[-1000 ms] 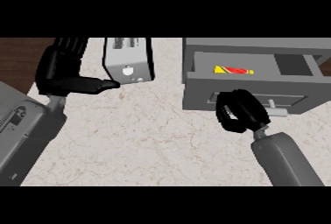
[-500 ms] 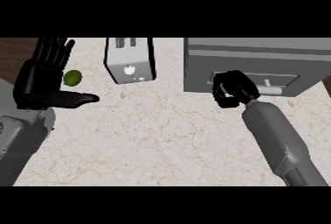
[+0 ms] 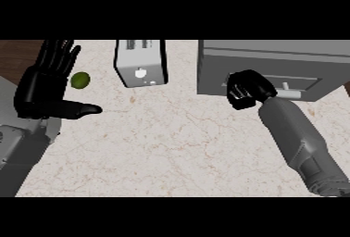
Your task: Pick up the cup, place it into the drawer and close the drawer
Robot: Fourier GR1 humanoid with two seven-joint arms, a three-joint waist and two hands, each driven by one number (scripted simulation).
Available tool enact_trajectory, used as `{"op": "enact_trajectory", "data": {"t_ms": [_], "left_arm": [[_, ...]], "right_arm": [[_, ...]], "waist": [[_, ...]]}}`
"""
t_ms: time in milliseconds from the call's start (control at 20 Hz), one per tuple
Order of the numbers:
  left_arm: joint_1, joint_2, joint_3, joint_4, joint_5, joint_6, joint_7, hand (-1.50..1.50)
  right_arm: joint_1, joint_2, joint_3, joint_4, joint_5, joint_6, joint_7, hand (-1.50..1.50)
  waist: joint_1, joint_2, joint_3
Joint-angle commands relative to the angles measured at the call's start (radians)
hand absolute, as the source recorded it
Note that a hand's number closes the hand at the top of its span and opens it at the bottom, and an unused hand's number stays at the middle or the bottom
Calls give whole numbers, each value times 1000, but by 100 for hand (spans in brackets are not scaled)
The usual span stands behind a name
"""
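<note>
Since the earlier frames the drawer [image 3: 273,69] has gone from pulled out, with its yellow and red contents showing, to pushed flush into its grey box, and the right hand [image 3: 247,89] has followed it inward to rest against the drawer front. The left hand [image 3: 44,85] has shifted to the left and back toward the robot, uncovering a small green fruit [image 3: 80,80] behind it.

Nearest, two smooth grey forearms rise from the lower edge over the table [image 3: 171,152], a pale marbled slab with faint brown veins. The right forearm is a rounded tube, ribbed near its base.

The right hand is matte black, its fingers curled into a clenched knot that presses on the drawer's lower left front, just beside the pale bar handle [image 3: 290,92]; it grasps nothing that can be seen. The left hand stands released at the left, fingers straight and pointing away, thumb stretched out sideways over the marble.

Farther back, the oval, smooth-skinned fruit lies just beside the left hand's fingers. A boxy metal toaster [image 3: 140,62] with two top slots and a small knob stands in the middle. The drawer box is a flat-sided grey block at the far right.

The cup cannot be seen anywhere; the shut drawer hides whatever is inside.
</note>
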Motion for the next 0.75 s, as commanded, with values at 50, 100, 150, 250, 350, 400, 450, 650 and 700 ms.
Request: {"op": "enact_trajectory", "data": {"t_ms": [50, 100, 150, 250, 350, 400, 450, 650, 700], "left_arm": [[5, -1, 1, 4, 6, -30, 10, -150], [6, 9, 8, -12, 14, -41, 12, -150], [19, 7, 6, -12, 8, -49, -6, -150], [17, -19, -3, 9, 2, -49, -22, -150], [6, -32, -14, 16, -10, -43, -26, -150], [29, -11, -1, 7, 4, -63, -21, -150], [18, -45, -23, 13, -8, -45, -26, -150], [41, -44, -34, 12, -14, -64, -29, -150], [42, -37, -36, 2, -13, -71, -24, -150]], "right_arm": [[-89, -67, -62, 108, -15, -22, 47, 150], [-93, -98, -66, 108, -19, -6, 22, 150], [-100, -109, -68, 112, -20, 11, 27, 150], [-100, -115, -95, 100, -50, 5, 1, 150], [-121, -116, -101, 99, -59, 29, -3, 150], [-99, -101, -102, 104, -55, -13, 8, 150], [-106, -129, -114, 98, -71, 20, -30, 150], [-92, -118, -124, 105, -77, -3, -35, 150], [-116, -132, -127, 105, -79, 18, -21, 150]], "waist": [[29, 32, 6], [37, 32, 6], [44, 35, 5], [34, 41, 6], [38, 45, 6], [47, 38, 6], [35, 43, 6], [44, 40, 6], [56, 40, 6]]}}
